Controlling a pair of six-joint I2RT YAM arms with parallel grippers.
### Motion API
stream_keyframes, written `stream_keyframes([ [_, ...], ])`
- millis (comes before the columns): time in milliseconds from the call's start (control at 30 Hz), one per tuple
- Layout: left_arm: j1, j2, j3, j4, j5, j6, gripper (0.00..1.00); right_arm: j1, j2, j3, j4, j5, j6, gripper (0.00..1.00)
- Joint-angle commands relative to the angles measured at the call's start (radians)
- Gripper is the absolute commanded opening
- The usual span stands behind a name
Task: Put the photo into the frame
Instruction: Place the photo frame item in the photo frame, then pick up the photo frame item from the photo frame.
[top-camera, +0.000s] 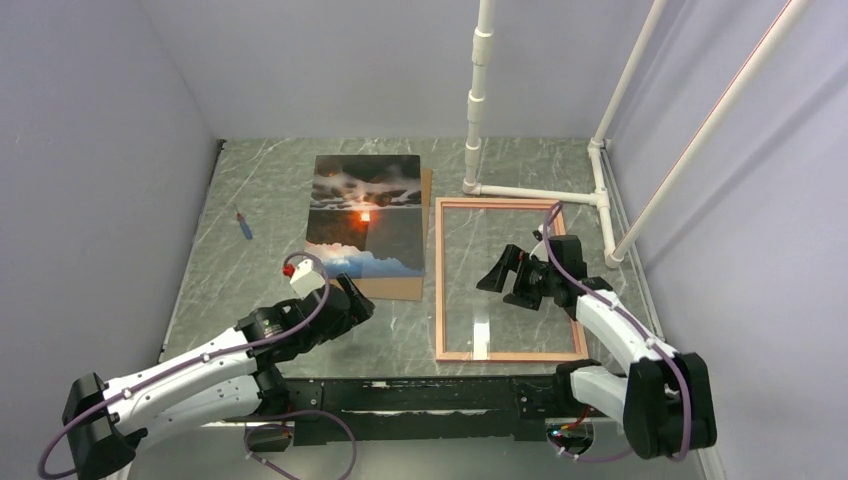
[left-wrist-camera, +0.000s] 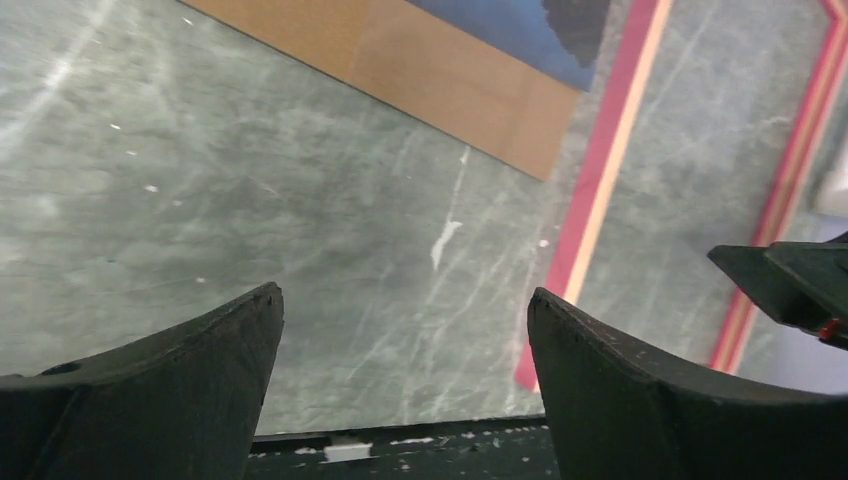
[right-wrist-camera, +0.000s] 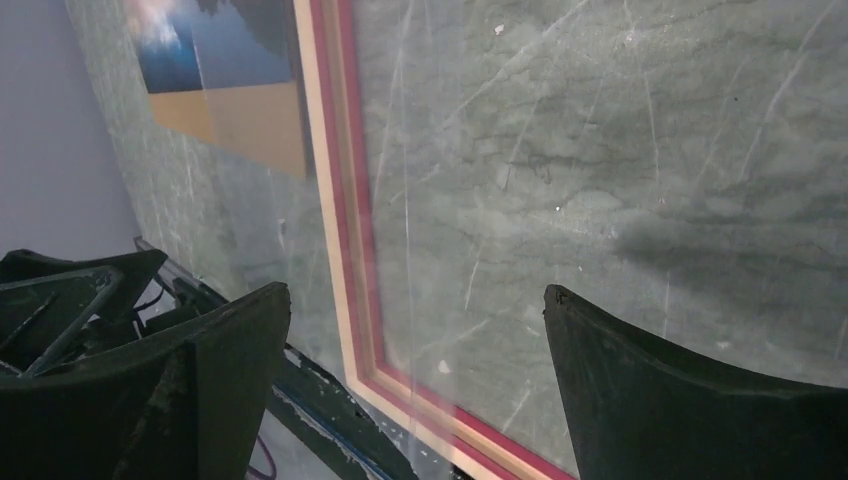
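Left gripper (left-wrist-camera: 405, 300): jaws wide apart, empty, over bare table (top-camera: 230, 285), lower left of centre in the top view.
Right gripper (right-wrist-camera: 420, 295): jaws wide apart, empty, above the frame (top-camera: 437, 280) opening.
Photo (top-camera: 365, 215): centre, face up on a brown backing board (top-camera: 400, 287), just left of the frame. Long axes of both run top to bottom.

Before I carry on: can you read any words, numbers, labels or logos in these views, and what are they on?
No text can be read in any view.
The photo: image only, no caption or print showing.
The frame and the brown backing board: no label showing.
The small blue item on the left of the table: too small to tell whether it bears any marking.
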Motion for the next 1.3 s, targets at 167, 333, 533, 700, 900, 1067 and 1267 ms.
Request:
stream_keyframes([
  [167, -0.004, 0.126, 0.116, -0.076, -0.034, 0.208, 0.85, -0.033, 0.168, -0.053, 0.255, -0.151, 0.01, 1.0],
  [333, 0.016, 0.185, 0.054, 0.059, 0.069, 0.237, 0.74, -0.039, 0.266, -0.079, 0.382, -0.212, 0.038, 0.98],
  [533, 0.108, 0.197, -0.086, 0.311, 0.281, 0.257, 0.59, -0.042, 0.403, -0.125, 0.623, -0.316, 0.139, 0.92],
  [700, 0.169, 0.21, -0.148, 0.369, 0.35, 0.277, 0.52, -0.043, 0.536, -0.155, 0.875, -0.404, 0.244, 0.84],
  [900, 0.195, 0.265, -0.185, 0.479, 0.421, 0.307, 0.47, -0.041, 0.666, -0.204, 1.239, -0.491, 0.413, 0.69],
  [1067, 0.196, 0.322, -0.177, 0.507, 0.454, 0.318, 0.44, -0.026, 0.797, -0.232, 1.583, -0.536, 0.588, 0.58],
  [1267, 0.196, 0.35, -0.169, 0.515, 0.466, 0.329, 0.43, -0.01, 0.961, -0.24, 1.97, -0.581, 0.813, 0.43],
])
